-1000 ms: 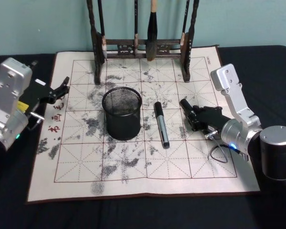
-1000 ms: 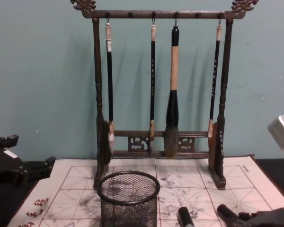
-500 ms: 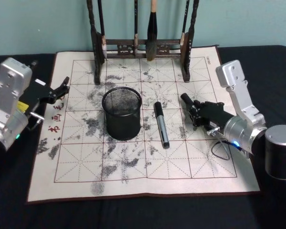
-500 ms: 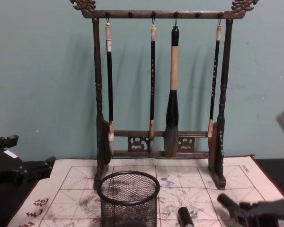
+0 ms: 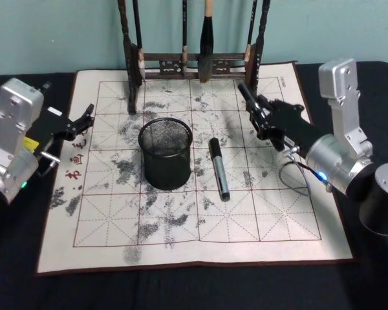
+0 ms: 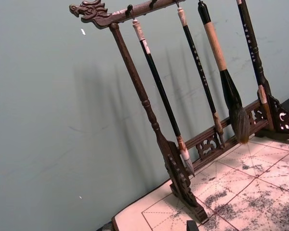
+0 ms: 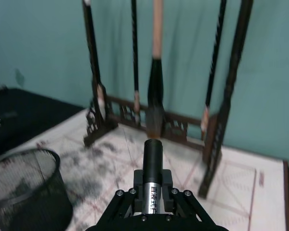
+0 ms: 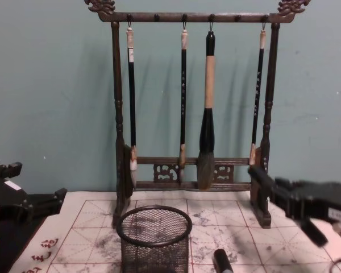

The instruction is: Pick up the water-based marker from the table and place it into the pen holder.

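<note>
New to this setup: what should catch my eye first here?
A wooden brush rack with four hanging brushes stands at the far edge of the ink-stained mat. The right gripper hangs above the mat by the rack's right post, jaws shut on a black marker; a second marker lies beside the mesh pen holder. The left gripper sits parked at the mat's left edge.

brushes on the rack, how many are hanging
4, hanging from the brush rack: left brush by the left post, middle brush, thick brush beside it, right brush by the right post. None looks hidden.
</note>
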